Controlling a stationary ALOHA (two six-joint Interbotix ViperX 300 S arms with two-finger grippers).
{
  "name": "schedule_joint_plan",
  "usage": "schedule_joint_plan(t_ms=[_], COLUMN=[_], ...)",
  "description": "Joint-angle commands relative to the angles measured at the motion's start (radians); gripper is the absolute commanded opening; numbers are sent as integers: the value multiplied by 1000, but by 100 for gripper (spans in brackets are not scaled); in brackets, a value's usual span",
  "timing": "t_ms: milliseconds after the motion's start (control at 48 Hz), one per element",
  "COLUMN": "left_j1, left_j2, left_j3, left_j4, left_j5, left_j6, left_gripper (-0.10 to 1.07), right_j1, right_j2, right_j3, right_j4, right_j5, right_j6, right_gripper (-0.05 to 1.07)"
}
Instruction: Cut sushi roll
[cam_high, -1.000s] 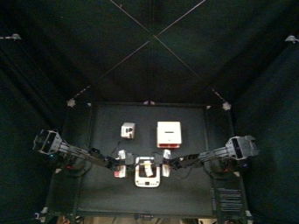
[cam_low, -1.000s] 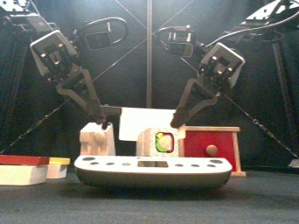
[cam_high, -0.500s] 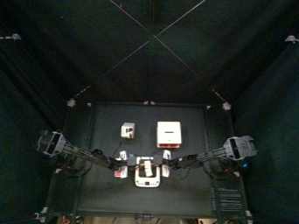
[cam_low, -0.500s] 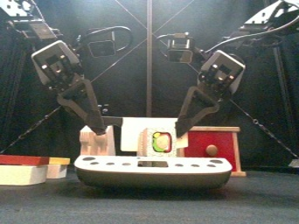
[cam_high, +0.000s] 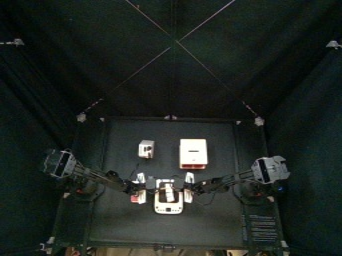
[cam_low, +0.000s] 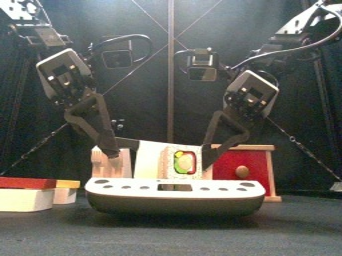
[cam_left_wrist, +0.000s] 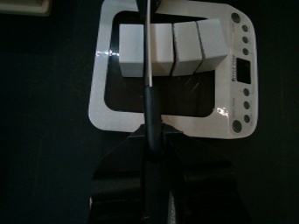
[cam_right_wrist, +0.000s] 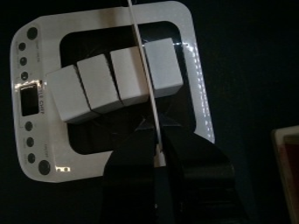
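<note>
The sushi roll (cam_low: 185, 160) shows end-on in the front view, with a dark rim and green and yellow filling. It sits on the white board (cam_low: 174, 195). The wrist views show a row of pale segments (cam_left_wrist: 173, 48) (cam_right_wrist: 117, 83) on the dark plate inside the board's white frame (cam_left_wrist: 103, 96). My left gripper (cam_low: 119, 156) slants down over the board's left part, and my right gripper (cam_low: 202, 146) over its right part. Each is shut, its jaws forming one thin edge (cam_left_wrist: 146, 79) (cam_right_wrist: 138, 70) lying across the segments. Whether the edges touch them is hidden.
Behind the board stand a white-and-red box (cam_high: 195, 151) and a small pale block (cam_high: 144, 150). A flat red-and-white piece (cam_low: 27, 192) lies at the front left. Black curtains close in the table (cam_high: 107, 135).
Both arms have come lower toward the board, their grippers slanting closer over the segments. The board and the boxes have not moved.
</note>
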Motion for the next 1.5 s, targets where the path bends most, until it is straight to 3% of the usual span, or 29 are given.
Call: schedule_joint_plan(t_ms=[0, 292, 917, 1479], left_j1=[-14, -14, 3, -5], left_j2=[0, 31, 6, -71], left_j3=[3, -11, -34, -75], left_j4=[-15, -17, 23, 44], left_j5=[8, 9, 21, 23], left_j6=[0, 0, 2, 9], left_gripper=[42, 42, 42, 42], right_j1=[-11, -12, -32, -34], right_j2=[5, 5, -15, -160], right_j3=[0, -3, -9, -2], right_j4=[0, 0, -3, -6], right_j5=[8, 14, 15, 23], right_j6=[-2, 0, -2, 6], right_gripper=[19, 19, 19, 19])
